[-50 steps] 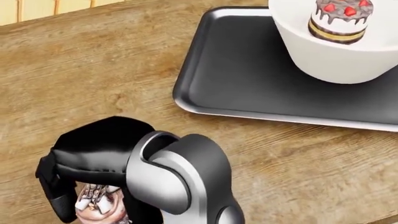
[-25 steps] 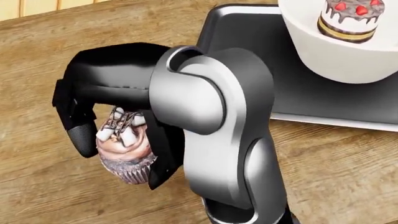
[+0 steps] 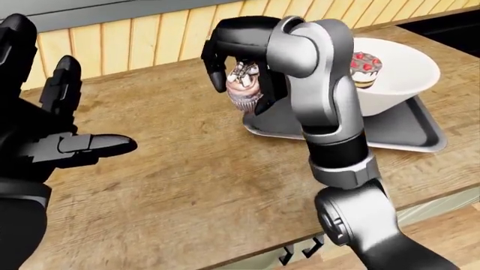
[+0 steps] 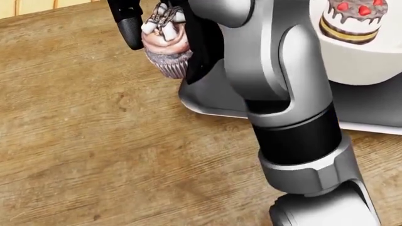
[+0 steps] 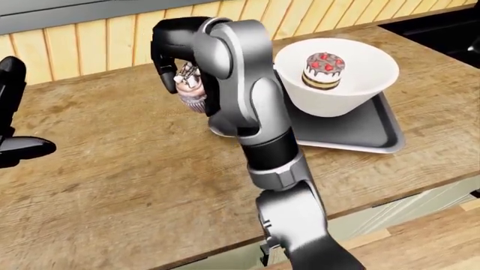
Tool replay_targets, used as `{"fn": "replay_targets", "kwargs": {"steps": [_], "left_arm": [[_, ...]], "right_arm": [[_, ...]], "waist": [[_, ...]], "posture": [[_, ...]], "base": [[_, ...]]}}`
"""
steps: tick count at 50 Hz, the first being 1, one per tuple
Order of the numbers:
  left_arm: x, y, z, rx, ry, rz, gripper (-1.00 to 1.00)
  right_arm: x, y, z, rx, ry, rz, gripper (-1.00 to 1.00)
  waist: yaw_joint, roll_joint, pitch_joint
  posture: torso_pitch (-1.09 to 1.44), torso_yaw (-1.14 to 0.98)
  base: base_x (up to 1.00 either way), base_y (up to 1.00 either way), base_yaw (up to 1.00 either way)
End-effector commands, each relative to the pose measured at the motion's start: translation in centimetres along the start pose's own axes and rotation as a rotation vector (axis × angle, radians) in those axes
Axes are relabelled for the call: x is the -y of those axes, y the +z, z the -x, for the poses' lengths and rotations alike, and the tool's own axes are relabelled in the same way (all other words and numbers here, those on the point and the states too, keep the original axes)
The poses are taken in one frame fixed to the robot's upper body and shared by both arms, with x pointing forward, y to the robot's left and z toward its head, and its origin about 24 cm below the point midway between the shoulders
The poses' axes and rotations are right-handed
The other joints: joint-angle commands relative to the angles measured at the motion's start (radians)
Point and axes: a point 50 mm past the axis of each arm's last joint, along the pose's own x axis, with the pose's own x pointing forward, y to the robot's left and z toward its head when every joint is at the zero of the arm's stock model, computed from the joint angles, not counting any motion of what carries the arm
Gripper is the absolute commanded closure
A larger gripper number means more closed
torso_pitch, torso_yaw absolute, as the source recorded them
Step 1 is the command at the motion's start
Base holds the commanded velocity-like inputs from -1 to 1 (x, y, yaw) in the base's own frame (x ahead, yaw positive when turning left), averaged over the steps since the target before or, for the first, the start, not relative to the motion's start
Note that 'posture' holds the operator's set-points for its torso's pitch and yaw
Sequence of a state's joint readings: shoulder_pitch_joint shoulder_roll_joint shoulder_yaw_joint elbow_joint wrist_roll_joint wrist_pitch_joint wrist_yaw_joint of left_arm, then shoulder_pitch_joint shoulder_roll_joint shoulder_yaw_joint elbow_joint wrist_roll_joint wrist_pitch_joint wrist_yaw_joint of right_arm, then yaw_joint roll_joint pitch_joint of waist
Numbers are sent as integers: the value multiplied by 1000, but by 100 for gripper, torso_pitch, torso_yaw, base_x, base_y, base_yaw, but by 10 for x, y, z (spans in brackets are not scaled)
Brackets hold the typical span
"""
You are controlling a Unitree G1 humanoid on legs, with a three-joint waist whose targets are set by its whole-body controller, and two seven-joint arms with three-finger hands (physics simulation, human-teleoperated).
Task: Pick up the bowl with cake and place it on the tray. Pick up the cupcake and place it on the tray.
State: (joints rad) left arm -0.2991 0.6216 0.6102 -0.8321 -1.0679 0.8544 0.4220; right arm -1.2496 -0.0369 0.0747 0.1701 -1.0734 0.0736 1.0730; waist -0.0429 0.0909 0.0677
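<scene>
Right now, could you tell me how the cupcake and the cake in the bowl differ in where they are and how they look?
The cupcake hangs in the air, gripped by the right hand; the cake rests in the white bowl on the tray. The cupcake has pale marshmallow-like bits on top; the cake has red pieces. The cupcake sits at the tray's left edge, not on it. Both carry dark drizzle.

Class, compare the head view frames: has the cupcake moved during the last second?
Yes. The cupcake, gripped in the right hand, has travelled up and rightward in the head view, from the bare wooden counter to the tray's left edge.

R fingers (image 3: 225, 53) grip cupcake (image 3: 243, 90) nr tray (image 3: 405, 132).
</scene>
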Motion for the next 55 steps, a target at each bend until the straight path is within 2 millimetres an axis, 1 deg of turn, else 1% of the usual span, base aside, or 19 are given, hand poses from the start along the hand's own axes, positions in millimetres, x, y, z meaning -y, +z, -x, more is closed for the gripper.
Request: {"fn": "replay_targets", "kwargs": {"steps": [1, 5, 10, 13, 19, 24, 33, 41, 51, 55], "left_arm": [[-1, 11, 0, 67, 5, -11, -100], [0, 11, -1, 66, 4, -12, -100], [0, 11, 0, 66, 4, -12, -100], [0, 10, 0, 64, 4, -11, -100], [-1, 10, 2, 64, 6, -13, -100], [-1, 10, 3, 64, 7, -12, -100], [0, 8, 1, 61, 4, -13, -100], [1, 10, 1, 62, 4, -14, -100], [1, 11, 0, 64, 2, -13, -100], [1, 10, 0, 63, 3, -13, -100]], "right_arm": [[16, 7, 7, 22, -98, 41, 100], [13, -2, 2, -3, -103, 72, 100], [10, -9, -1, -28, -104, 101, 100], [8, -17, -2, -64, -100, 143, 100], [7, -28, -2, -103, -98, 154, 100], [5, -41, -3, -142, -100, 156, 100], [-9, -66, -4, -202, -76, 141, 100], [-18, -73, -3, -223, -57, 128, 100], [-22, -77, -4, -236, -48, 124, 100], [-24, -78, -3, -243, -44, 125, 95]], "waist": [[0, 4, -27], [0, 2, -27], [1, 0, -27], [1, -2, -26], [3, -5, -25], [4, -8, -24], [9, -13, -27], [10, -14, -27], [12, -13, -28], [12, -14, -29]], "posture": [[0, 0], [0, 0], [0, 0], [0, 0], [0, 0], [0, 0], [0, 0], [0, 0], [0, 0], [0, 0]], "base": [[0, 0, 0], [0, 0, 0], [0, 0, 0], [0, 0, 0], [0, 0, 0], [0, 0, 0], [0, 0, 0], [0, 0, 0], [0, 0, 0], [0, 0, 0]]}}
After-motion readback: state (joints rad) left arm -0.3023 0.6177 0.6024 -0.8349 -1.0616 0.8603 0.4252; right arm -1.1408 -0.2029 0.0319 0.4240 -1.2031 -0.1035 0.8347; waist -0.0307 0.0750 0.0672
